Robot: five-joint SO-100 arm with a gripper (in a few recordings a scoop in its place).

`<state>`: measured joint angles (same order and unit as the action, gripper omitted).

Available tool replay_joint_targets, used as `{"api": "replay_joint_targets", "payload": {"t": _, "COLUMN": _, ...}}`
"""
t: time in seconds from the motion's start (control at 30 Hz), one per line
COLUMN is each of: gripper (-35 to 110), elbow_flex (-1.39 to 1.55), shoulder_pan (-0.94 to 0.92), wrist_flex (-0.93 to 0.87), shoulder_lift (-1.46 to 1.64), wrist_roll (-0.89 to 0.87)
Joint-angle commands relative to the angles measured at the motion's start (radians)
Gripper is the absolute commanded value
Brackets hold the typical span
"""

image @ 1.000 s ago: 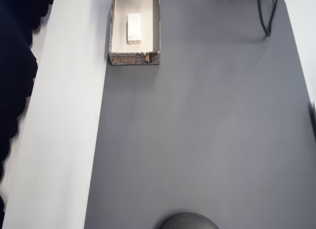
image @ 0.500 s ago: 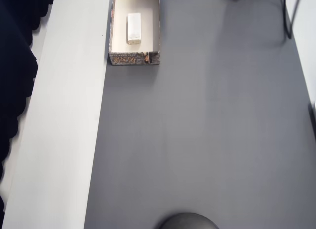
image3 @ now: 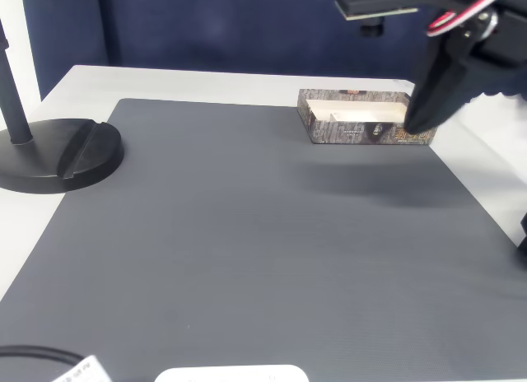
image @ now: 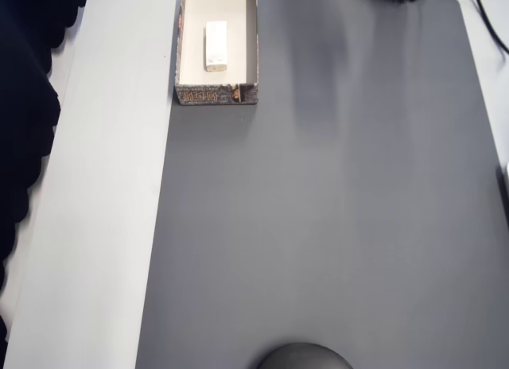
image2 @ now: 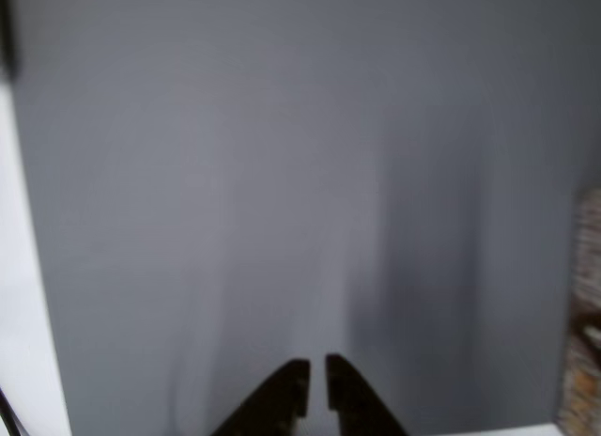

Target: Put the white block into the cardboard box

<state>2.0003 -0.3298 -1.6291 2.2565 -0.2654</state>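
Claw comes nearest: its two dark fingers are clenched almost together on nothing, over bare grey mat. Farther off to its right in the wrist view stands the cardboard box, where the white block already lies, long axis along the box. Compared with a second ago, the cable has swung toward the overhead view's top right corner; block and box are unmoved.

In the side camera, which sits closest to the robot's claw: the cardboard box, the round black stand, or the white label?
From the gripper:
1. cardboard box, right beside it, far right.
2. black stand base, far left.
3. white label, bottom-left corner.
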Motion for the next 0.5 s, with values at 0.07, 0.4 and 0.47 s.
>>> {"api": "replay_joint_targets", "payload": {"t": 0.07, "gripper": -2, "elbow_flex": 0.156, "shoulder_pan": 0.089, "wrist_flex": 0.057, "shoulder_lift": 0.212, "wrist_roll": 0.11}}
{"api": "replay_joint_targets", "payload": {"t": 0.4, "gripper": -2, "elbow_flex": 0.503, "shoulder_pan": 0.138, "wrist_flex": 0.25, "shoulder_lift": 0.523, "wrist_roll": 0.21}}
{"api": "replay_joint_targets", "payload": {"t": 0.47, "gripper": -2, "elbow_flex": 0.569, "shoulder_pan": 0.135, "wrist_flex": 0.273, "shoulder_lift": 0.586, "wrist_roll": 0.204}}
